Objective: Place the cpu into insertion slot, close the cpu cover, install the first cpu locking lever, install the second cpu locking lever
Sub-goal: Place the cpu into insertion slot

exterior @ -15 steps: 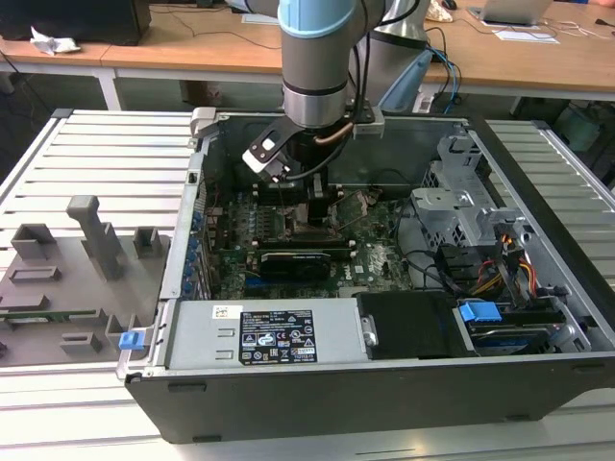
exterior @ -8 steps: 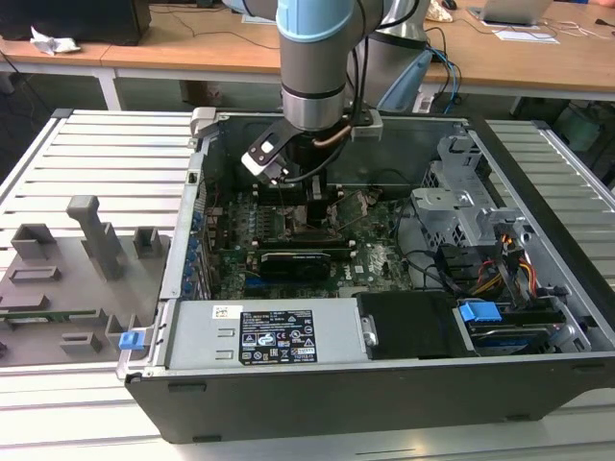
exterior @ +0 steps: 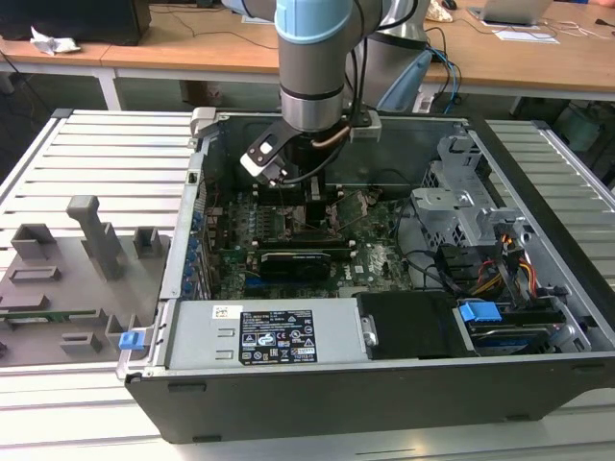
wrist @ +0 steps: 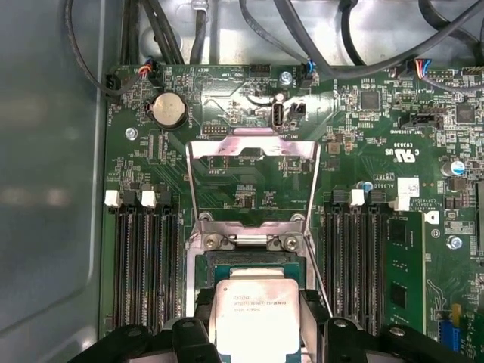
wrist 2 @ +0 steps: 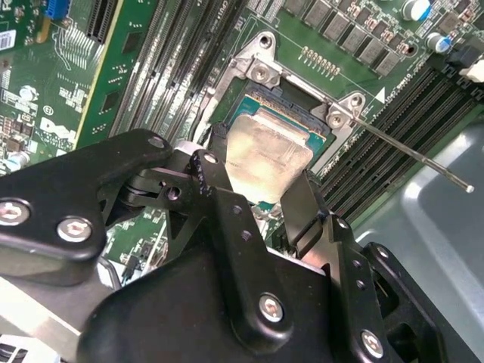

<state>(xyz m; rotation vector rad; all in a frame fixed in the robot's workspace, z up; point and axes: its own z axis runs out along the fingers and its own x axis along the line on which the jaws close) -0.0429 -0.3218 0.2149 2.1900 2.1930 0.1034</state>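
Observation:
My gripper [wrist 2: 261, 165] is shut on the cpu [wrist 2: 266, 151], a small square chip with a dull silver top, gripped by two opposite edges between the black fingers [wrist 2: 304, 203]. The chip hangs slightly tilted right over the insertion slot [wrist 2: 291, 106], a dark recess with a silvery rim; I cannot tell whether it touches. In the first wrist view the cpu [wrist: 253, 318] overlaps one edge of the insertion slot [wrist: 253, 261], and the cpu cover [wrist: 253, 145] stands swung open beyond it. In the exterior view the gripper [exterior: 298, 192] reaches down into the open computer case.
A thin metal locking lever [wrist 2: 412, 155] sticks out sideways from the socket corner. Long black memory slots [wrist: 147, 265] flank the socket on both sides. A power supply [exterior: 259, 336], a drive cage [exterior: 466, 206] and cables [exterior: 500, 264] crowd the case around the green motherboard [exterior: 380, 259].

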